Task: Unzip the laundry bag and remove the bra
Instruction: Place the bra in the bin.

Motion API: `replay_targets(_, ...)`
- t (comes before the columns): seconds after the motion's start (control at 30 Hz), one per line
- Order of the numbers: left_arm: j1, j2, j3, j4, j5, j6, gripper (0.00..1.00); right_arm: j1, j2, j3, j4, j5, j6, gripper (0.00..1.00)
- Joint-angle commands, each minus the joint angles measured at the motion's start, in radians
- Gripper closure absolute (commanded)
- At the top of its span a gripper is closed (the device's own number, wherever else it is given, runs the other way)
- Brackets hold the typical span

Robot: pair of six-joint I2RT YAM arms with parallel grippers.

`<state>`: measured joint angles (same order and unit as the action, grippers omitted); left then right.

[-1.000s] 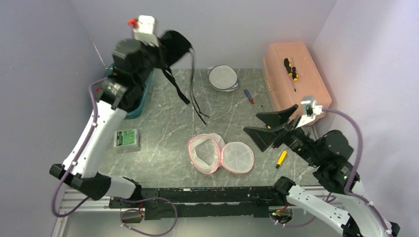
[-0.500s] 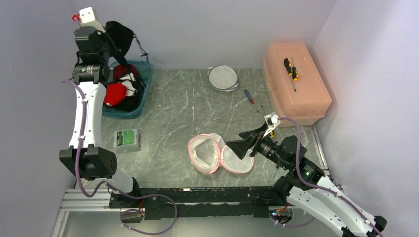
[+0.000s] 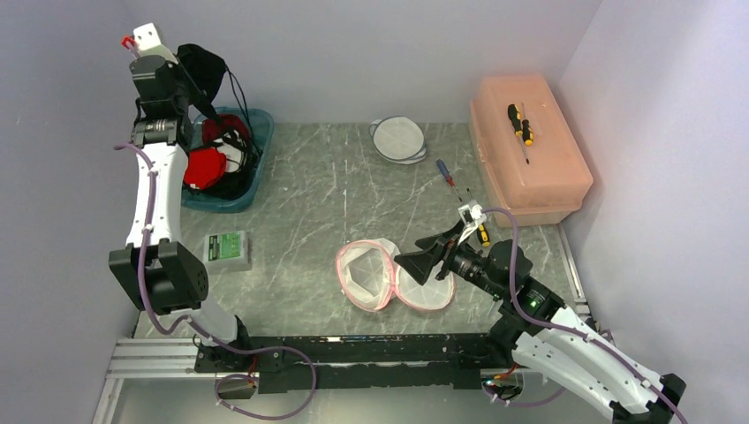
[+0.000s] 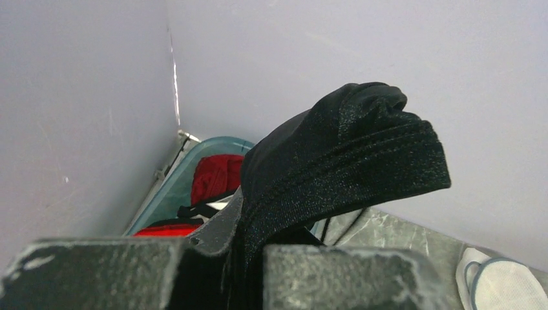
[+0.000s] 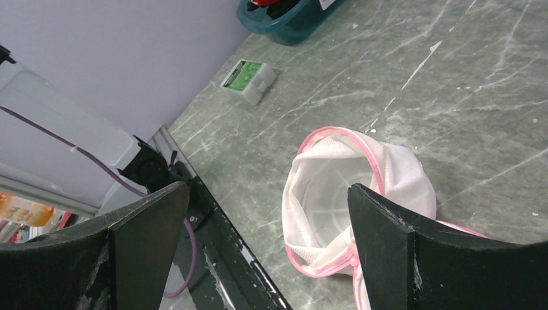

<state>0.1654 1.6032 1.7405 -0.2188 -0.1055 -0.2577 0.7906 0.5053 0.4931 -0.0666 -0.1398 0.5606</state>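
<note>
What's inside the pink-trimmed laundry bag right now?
The laundry bag lies unzipped; through its mouth only white mesh lining shows, no garment. Whatever sits beneath its folded near edge is covered. The black bra is clamped in the left pincer.

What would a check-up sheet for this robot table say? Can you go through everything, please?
Surface: grey marbled table; no spills seen.
Job's things: pink-edged laundry bag lies unzipped, lid flopped open, looks empty; black bra is out, held up near the blue bin.
Clutter: red and black clothes in the bin; white mesh pouch; pink box with two black-and-yellow screwdrivers on top; blue screwdriver; yellow screwdriver; green-labelled packet.
Pincers: left pincer shut on the bra; right pincer open, by the laundry bag.
Cables: purple cables along both arms; no snags seen.
Surroundings: plain lilac walls; orange and red packaged items beyond the table's rail.
</note>
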Motion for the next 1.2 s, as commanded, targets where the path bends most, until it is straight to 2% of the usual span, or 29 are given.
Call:
replay_targets(0.0,0.033,0.057,-0.039,0.036,0.004,-0.048,0.97,-0.001,-0.003,0.003,0.084,-0.002,-0.014,0.03)
replay_targets(0.17,0.051,0.168,-0.011,-0.032,-0.02,-0.132,0.97,-0.001,-0.017,-0.008,0.075,0.013,-0.01,0.03)
replay_targets(0.37,0.052,0.294,0.073,-0.194,-0.057,-0.225,0.97,-0.001,-0.028,-0.008,0.071,0.024,-0.009,0.03)
replay_targets(0.6,0.052,0.341,0.026,-0.202,-0.038,-0.287,0.93,-0.001,-0.027,-0.011,0.071,0.019,-0.007,0.03)
replay_targets(0.63,0.052,0.35,0.025,-0.21,-0.042,-0.289,0.85,-0.001,-0.028,-0.01,0.071,0.018,-0.007,0.03)
replay_targets(0.73,0.051,0.358,0.019,-0.24,-0.065,-0.299,0.52,-0.001,-0.038,-0.006,0.031,0.026,-0.009,0.03)
replay_targets(0.8,0.051,0.332,-0.01,-0.222,-0.076,-0.301,0.37,-0.001,-0.048,-0.005,0.015,0.042,-0.013,0.03)
replay_targets(0.83,0.051,0.312,-0.025,-0.212,-0.079,-0.3,0.14,-0.001,-0.049,-0.006,0.009,0.052,-0.015,0.03)
replay_targets(0.87,0.051,0.292,-0.037,-0.203,-0.076,-0.294,0.07,-0.001,-0.05,-0.004,0.002,0.061,-0.018,0.03)
replay_targets(1.07,0.043,0.137,-0.061,-0.205,-0.019,-0.28,0.06,-0.001,-0.056,0.019,-0.059,0.147,-0.02,0.0)
replay_targets(1.17,-0.025,0.009,-0.088,-0.201,0.011,-0.249,0.06,-0.001,-0.054,0.039,-0.136,0.285,0.024,0.0)
